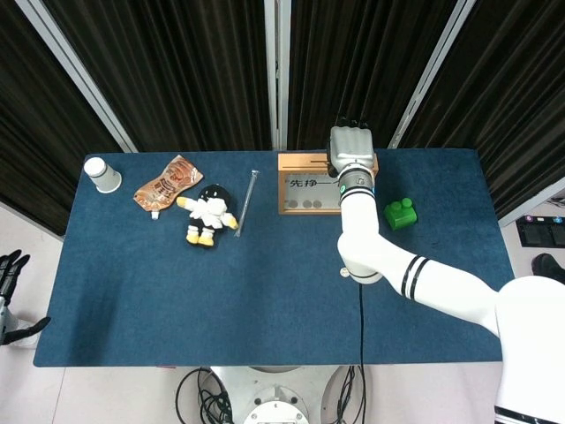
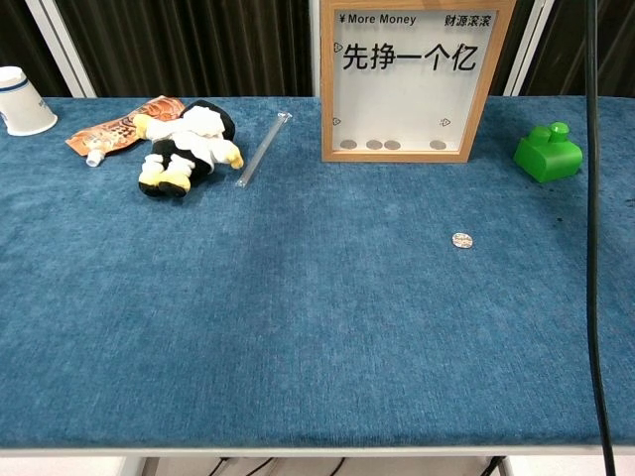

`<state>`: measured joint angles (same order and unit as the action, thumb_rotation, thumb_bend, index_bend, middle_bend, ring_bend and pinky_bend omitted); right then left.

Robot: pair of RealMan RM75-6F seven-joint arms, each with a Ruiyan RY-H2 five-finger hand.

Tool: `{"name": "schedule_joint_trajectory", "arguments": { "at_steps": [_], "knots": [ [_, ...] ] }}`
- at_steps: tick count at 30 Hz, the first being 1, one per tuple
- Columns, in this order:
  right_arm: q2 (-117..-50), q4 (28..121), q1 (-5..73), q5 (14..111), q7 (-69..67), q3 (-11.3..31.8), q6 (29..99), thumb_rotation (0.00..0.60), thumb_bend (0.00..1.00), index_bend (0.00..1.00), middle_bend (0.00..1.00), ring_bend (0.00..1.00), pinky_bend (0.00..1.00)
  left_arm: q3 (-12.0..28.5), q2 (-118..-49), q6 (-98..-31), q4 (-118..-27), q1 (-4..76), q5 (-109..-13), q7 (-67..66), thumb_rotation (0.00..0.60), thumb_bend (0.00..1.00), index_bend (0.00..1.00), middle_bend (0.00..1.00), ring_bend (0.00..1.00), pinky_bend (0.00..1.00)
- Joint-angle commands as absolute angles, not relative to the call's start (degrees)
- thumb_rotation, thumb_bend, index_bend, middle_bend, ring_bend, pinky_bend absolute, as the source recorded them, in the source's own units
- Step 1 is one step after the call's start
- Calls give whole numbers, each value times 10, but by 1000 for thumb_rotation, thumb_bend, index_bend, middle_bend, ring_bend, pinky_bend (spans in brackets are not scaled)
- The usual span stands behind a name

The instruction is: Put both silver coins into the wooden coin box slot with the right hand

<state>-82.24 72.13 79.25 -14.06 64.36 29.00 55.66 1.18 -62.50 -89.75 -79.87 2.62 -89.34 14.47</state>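
Black pleated curtains point(image 1: 177, 71) across back, split by pale metal posts point(image 1: 276, 75), some upright, some slanted. Long table under blue felt-like cloth point(image 1: 265, 291), pale edge along front. Light grey floor point(image 1: 26, 238) at both sides. Cables point(image 1: 207, 393) coiled on floor below table. Even overhead light, soft shadows.
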Motion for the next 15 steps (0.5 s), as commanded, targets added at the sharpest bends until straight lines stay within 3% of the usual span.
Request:
{"name": "schedule_joint_trajectory", "arguments": {
  "at_steps": [1, 8, 10, 15],
  "knots": [
    [-822, 722, 791, -140, 643, 290, 553, 600, 325, 745, 11, 0, 0, 12, -625, -898, -798, 26, -893, 146, 600, 68, 54, 0, 0, 0],
    [-811, 738, 788, -136, 638, 293, 542, 600, 311, 65, 0, 0, 0, 13, -624, -898, -800, 27, -894, 144, 600, 68, 54, 0, 0, 0],
    [-807, 743, 786, -134, 634, 293, 540, 600, 304, 4, 0, 0, 0, 13, -624, -898, -801, 27, -894, 142, 600, 68, 54, 0, 0, 0],
    [-795, 755, 777, -119, 617, 291, 530, 600, 297, 0, 0, 0, 0, 13, -623, -897, -804, 27, -894, 139, 600, 68, 54, 0, 0, 0]
  ]
}}
